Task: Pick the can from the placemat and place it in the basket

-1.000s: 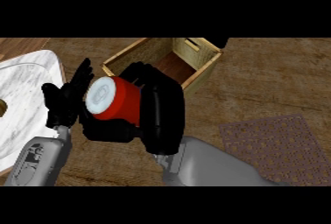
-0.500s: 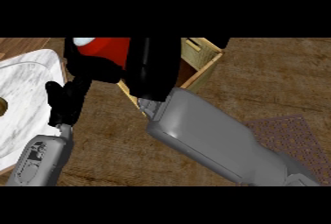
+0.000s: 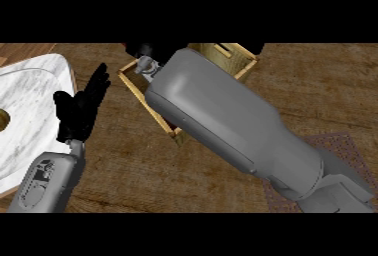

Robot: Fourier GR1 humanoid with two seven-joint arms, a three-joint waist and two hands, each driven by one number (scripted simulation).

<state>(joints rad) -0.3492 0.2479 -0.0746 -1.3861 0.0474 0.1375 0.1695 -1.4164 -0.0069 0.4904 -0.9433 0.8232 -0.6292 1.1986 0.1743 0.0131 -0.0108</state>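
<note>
My right forearm (image 3: pixel 221 115) stretches diagonally from the lower right up over the wooden basket (image 3: pixel 144 97), which stands at the top middle. Only a dark bit of my right hand (image 3: pixel 142 50) shows at the view's upper edge, above the basket's far side. The can is hidden there and I cannot see it. The forearm covers most of the basket's inside. My left hand (image 3: pixel 80 110) rests open, fingers up, at the left beside the basket. The dark patterned placemat (image 3: pixel 347 147) lies at the lower right, partly under the arm.
A white marble sink (image 3: pixel 33 85) with a brass drain (image 3: pixel 3 118) takes up the left edge. Brown wooden counter (image 3: pixel 310 85) stretches to the right of the basket and along the front.
My right arm has carried the red can further up and away, over the basket, and the can has left the view. The left hand has stayed in place.
</note>
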